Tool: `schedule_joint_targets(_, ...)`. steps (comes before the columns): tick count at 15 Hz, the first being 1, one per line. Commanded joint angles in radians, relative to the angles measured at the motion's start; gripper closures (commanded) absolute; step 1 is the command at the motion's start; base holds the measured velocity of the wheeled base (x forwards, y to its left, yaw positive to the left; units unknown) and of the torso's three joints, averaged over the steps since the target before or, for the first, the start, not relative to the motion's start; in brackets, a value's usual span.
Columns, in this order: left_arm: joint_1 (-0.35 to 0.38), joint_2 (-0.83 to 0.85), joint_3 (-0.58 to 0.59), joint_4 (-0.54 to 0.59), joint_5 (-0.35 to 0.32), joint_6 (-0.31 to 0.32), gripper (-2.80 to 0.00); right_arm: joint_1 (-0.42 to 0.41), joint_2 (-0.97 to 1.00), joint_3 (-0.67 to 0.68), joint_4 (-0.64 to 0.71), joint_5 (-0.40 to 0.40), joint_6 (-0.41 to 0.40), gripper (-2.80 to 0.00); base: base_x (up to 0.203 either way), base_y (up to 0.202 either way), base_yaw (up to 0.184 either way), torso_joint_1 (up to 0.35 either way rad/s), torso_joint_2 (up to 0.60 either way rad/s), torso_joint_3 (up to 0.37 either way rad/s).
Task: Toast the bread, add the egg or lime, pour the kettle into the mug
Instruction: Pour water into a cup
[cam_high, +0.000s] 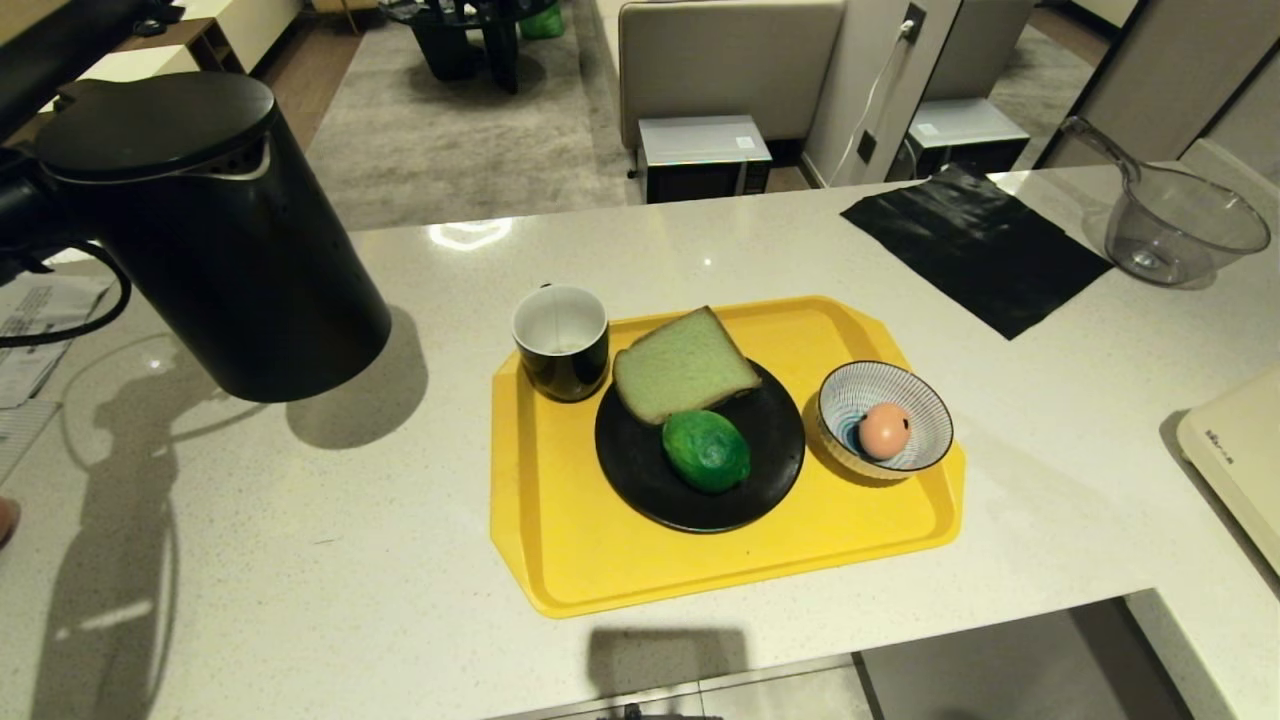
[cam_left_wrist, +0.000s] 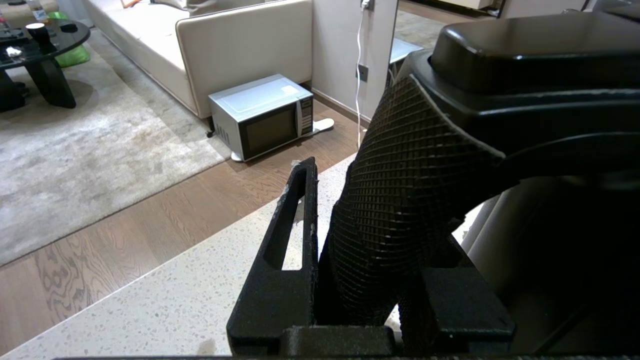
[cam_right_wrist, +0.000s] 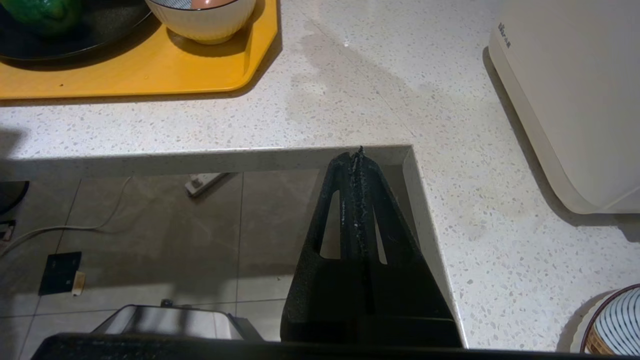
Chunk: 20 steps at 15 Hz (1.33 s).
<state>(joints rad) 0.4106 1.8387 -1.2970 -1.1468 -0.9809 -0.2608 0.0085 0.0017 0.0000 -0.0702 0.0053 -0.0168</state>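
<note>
The left hand (cam_left_wrist: 365, 300) grips the textured handle of the black kettle (cam_high: 215, 235), its fingers (cam_left_wrist: 285, 240) closed on either side of the grip, and holds the vessel tilted in the air above the pale speckled table (cam_high: 300, 560), well to the left of the yellow tray (cam_high: 560, 560). The kettle's shadow falls on the bare table beneath it; nothing stands between the kettle and the tray. On the tray's far-left corner sits the black mug (cam_high: 560, 342), white inside, its rim touching the edge of a black plate (cam_high: 770, 450). The slice of pale green bread (cam_high: 682, 364) lies on the plate's far side, with the lime (cam_high: 706, 450) just in front of it, the two touching or nearly so. To the right of the plate, still on the tray, a blue-and-white striped bowl (cam_high: 920, 420) holds a pinkish egg (cam_high: 885, 430).

The right hand (cam_right_wrist: 357, 210) hangs off the table's near edge, over the tiled floor, its fingers pressed together on nothing (the tray's corner and the bowl show beyond it). Farther right on the table lie a black sheet (cam_high: 975, 245), a clear plastic jug (cam_high: 1180, 225) and, at the edge, a cream-coloured appliance (cam_high: 1240, 450). Beyond the table, a microwave oven (cam_high: 700, 155) stands on the wooden floor beside a beige sofa (cam_high: 730, 60) and a grey rug (cam_high: 470, 140).
</note>
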Motion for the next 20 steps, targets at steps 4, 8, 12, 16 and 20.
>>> schedule_joint_targets(4,0.0,0.002,-0.024,-0.005,-0.007,0.0,0.0,0.001,0.0,0.028,0.0,0.001,-0.005,0.0,0.0,0.0,0.0,0.0,0.0,0.0)
schedule_joint_targets(8,0.0,0.004,-0.026,-0.005,-0.007,0.0,0.0,0.001,0.001,0.028,0.0,0.0,-0.003,0.0,0.0,0.0,0.0,0.0,0.0,0.0)
schedule_joint_targets(12,-0.001,0.008,-0.034,-0.004,-0.007,0.0,0.0,0.001,0.001,0.028,0.0,-0.001,-0.003,0.0,0.0,0.0,0.0,0.0,0.0,0.0)
schedule_joint_targets(16,-0.002,0.008,-0.039,-0.004,-0.007,0.0,0.0,0.001,0.001,0.028,0.0,-0.001,-0.006,0.0,0.0,0.0,0.0,0.0,0.0,0.0)
schedule_joint_targets(20,-0.002,0.011,-0.053,-0.002,-0.007,0.0,0.0,0.001,0.0,0.028,0.0,0.001,-0.009,0.0,0.0,0.0,0.0,0.0,0.0,0.0)
